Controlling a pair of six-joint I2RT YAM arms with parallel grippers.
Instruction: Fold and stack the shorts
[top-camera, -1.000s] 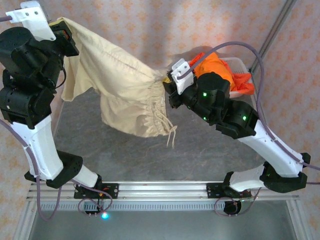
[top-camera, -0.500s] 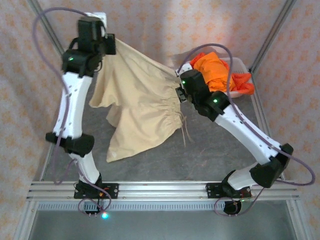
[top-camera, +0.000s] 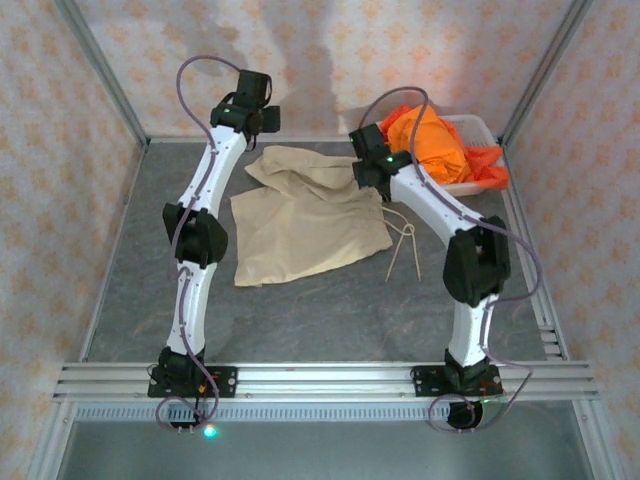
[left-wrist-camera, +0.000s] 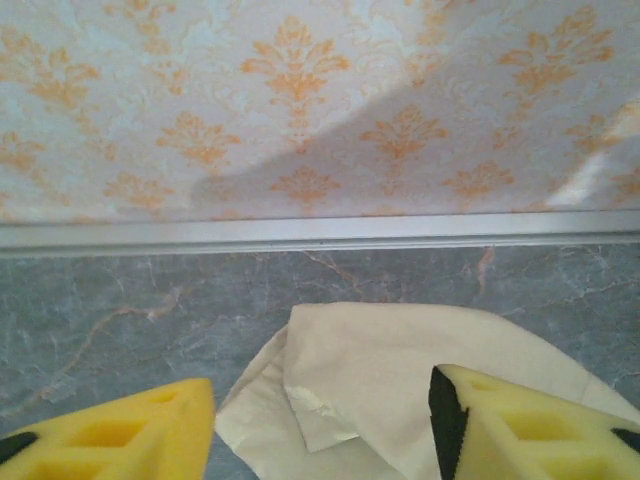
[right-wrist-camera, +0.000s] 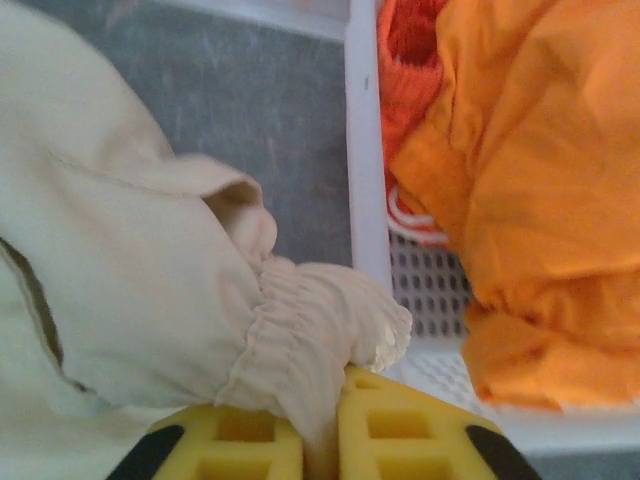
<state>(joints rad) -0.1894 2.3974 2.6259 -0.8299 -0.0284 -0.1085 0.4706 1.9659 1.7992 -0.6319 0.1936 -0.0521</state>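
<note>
One worktop (top-camera: 300, 310), grey. 1 pr beige shorts (top-camera: 310, 220): lying flat at far-centre of worktop, not yet folded, far edge rumpled, drawstring trailing twd right edge. Heap of orange shorts (top-camera: 435, 140): in white basket (top-camera: 476, 121), far-right corner, untouched. My left gripper (left-wrist-camera: 320, 400): jaws wide, empty, over beige cloth. My right gripper (right-wrist-camera: 322, 420): pinching beige waistband beside basket rim. Est. progress: lay-out only; all folds + stacking left.

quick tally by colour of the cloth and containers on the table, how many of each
beige shorts: 1, spread flat on the table
orange cloth heap: 1 heap in the basket; the pairs in it cannot be told apart
white mesh basket: 1
total: 3
</note>
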